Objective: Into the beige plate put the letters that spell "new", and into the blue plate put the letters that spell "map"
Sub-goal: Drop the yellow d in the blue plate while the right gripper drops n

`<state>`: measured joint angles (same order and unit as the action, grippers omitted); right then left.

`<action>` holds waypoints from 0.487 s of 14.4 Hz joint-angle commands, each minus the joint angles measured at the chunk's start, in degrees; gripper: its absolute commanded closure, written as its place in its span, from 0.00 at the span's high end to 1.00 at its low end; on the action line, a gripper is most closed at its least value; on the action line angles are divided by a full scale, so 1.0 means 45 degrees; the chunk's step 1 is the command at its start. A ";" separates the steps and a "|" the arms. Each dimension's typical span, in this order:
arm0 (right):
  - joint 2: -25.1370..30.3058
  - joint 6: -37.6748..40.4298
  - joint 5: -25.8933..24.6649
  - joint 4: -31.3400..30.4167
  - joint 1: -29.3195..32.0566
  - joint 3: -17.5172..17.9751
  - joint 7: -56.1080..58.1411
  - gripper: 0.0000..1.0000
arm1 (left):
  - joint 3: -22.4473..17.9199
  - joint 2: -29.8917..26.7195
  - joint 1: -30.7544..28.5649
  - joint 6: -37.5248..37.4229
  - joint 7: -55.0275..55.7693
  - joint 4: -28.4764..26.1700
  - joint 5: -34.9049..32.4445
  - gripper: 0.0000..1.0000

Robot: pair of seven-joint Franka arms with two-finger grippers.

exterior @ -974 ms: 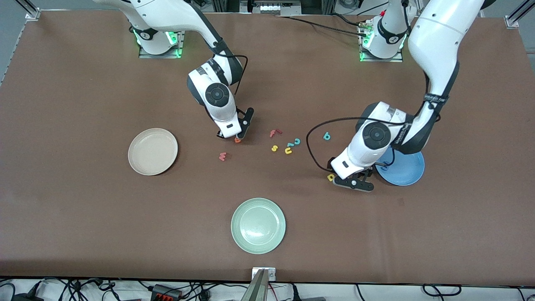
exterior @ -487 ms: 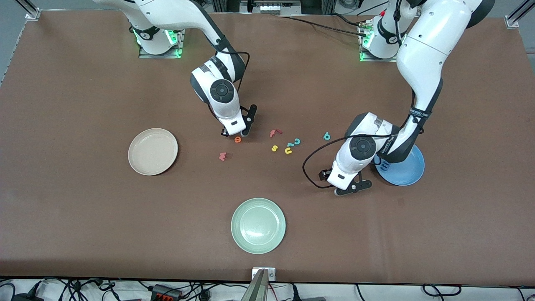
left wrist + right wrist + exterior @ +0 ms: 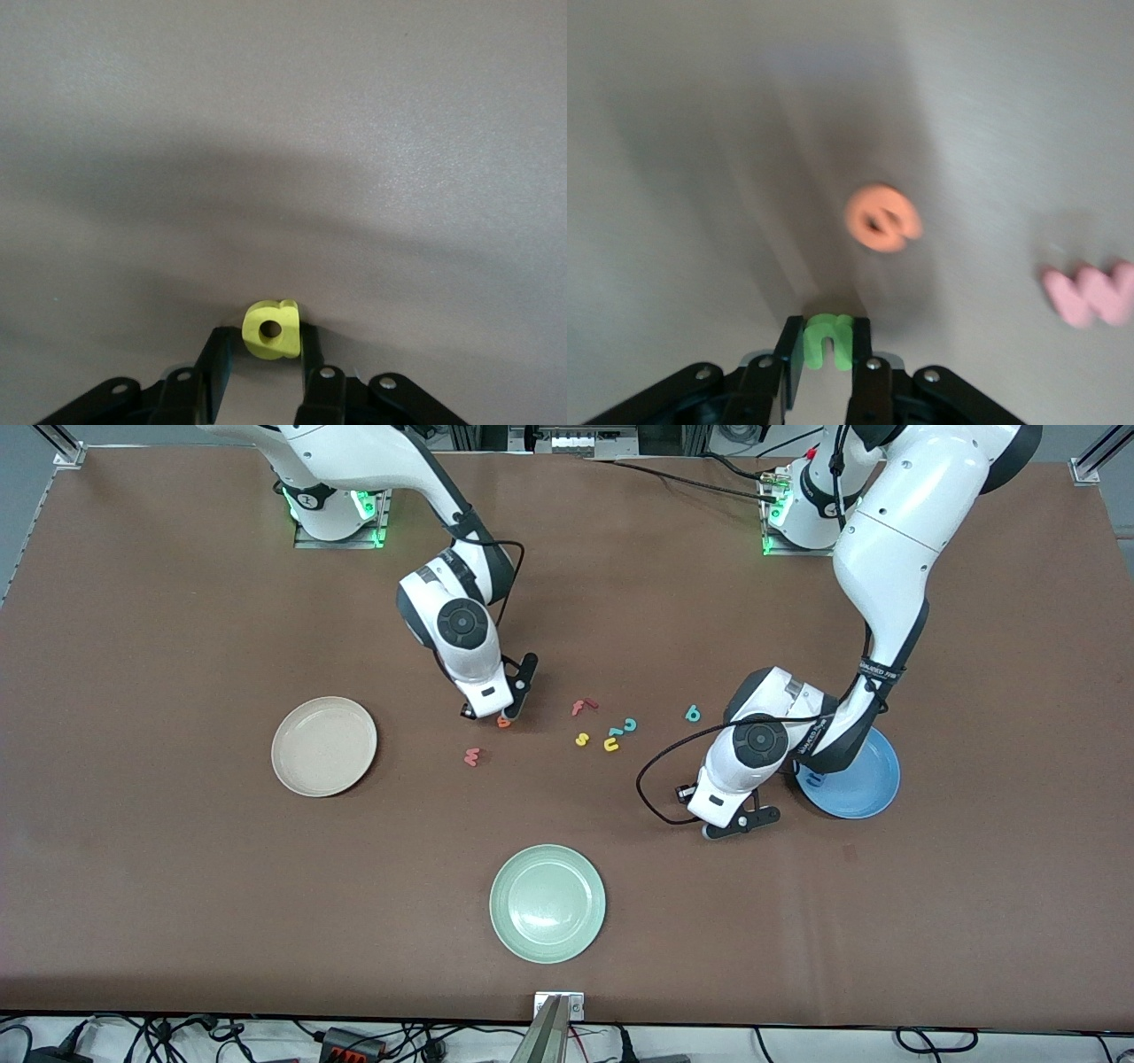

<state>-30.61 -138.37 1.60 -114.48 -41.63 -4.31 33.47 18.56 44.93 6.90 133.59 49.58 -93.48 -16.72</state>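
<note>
Only wrist views show left gripper (image 3: 266, 354) pinching yellow a (image 3: 271, 329), right gripper (image 3: 827, 352) green n (image 3: 827, 341).

I am working in a robotics lab, not a home or shop. The table (image 3: 177, 868) is a wide bench under a plain brown mat, framed by aluminium profile posts (image 3: 62, 447) at ten and two o'clock. Both arm bases (image 3: 335, 509) are bolted to metal plates along twelve o'clock and glow with green status lights. Black cables (image 3: 673, 478) trail across the bench top, and at six o'clock more wiring and a power strip (image 3: 350, 1043) lie on the floor.
</note>
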 commanded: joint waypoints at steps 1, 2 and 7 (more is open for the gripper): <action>0.0512 0.0550 -0.0102 0.0127 0.0364 -0.0641 -0.0075 0.14 | -0.0023 0.0191 0.0069 -0.0174 0.0018 0.0556 0.0102 0.17; 0.0669 0.0881 -0.0102 0.0186 0.0326 -0.1031 -0.0211 0.14 | -0.0023 0.0114 0.0050 -0.0271 -0.0020 0.0596 0.0044 0.14; 0.1314 0.2561 -0.0122 0.0323 0.0326 -0.3589 -0.0388 0.15 | -0.0042 -0.1230 -0.0281 -0.2687 -0.2064 0.0597 -0.0015 0.11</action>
<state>-26.39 -129.83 1.60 -112.52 -40.18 -17.36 33.00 18.52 43.81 6.43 127.47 45.74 -90.45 -16.74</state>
